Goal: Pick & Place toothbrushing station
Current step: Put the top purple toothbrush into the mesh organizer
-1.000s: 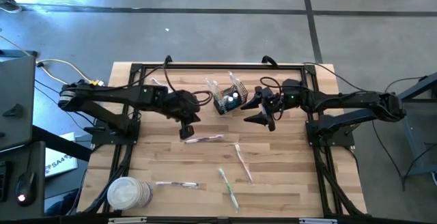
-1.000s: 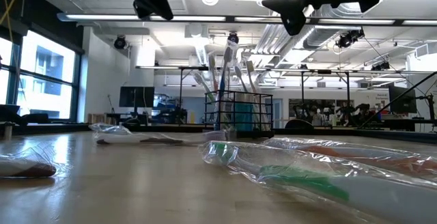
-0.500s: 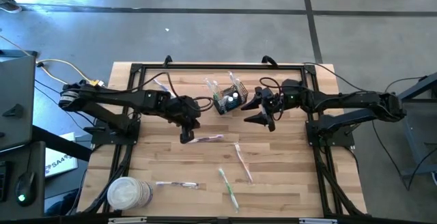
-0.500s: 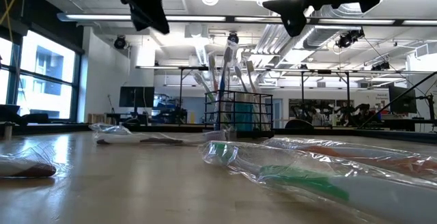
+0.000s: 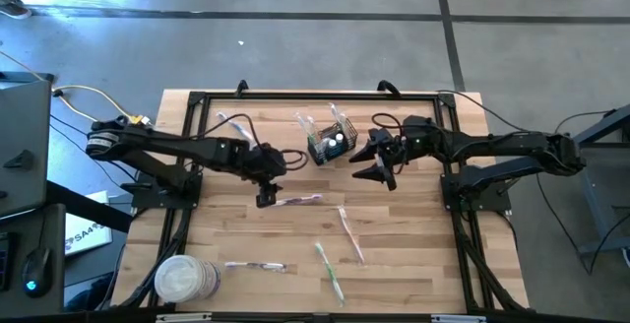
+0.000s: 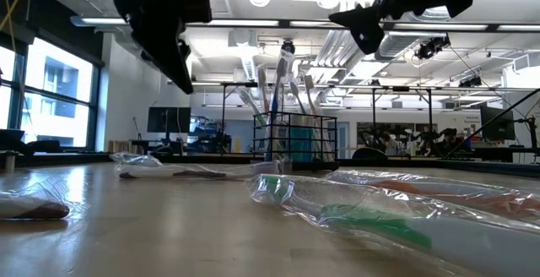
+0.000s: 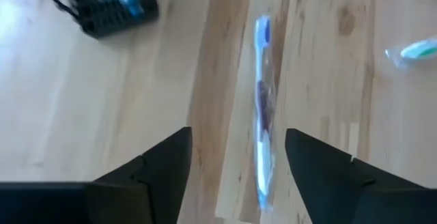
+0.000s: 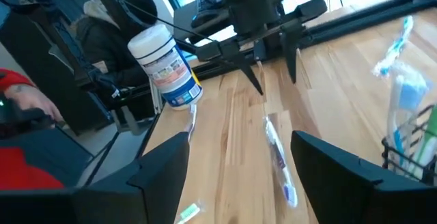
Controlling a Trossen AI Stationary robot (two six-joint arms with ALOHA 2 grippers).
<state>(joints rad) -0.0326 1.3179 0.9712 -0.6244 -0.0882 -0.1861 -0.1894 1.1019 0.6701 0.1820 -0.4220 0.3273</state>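
Now left gripper (fingers apart) hangs near basket, not touching.

Overhead looks straight down, low view skims the tabletop, both wrist views share one wrapped toothbrush.

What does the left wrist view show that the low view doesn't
Only the left wrist view: the open left gripper straight above a wrapped purple toothbrush lying on the table. Only the low view: the brushes standing upright in the basket, the wrapped green toothbrush close up, and the room behind. Both: the black wire basket and the wooden tabletop.
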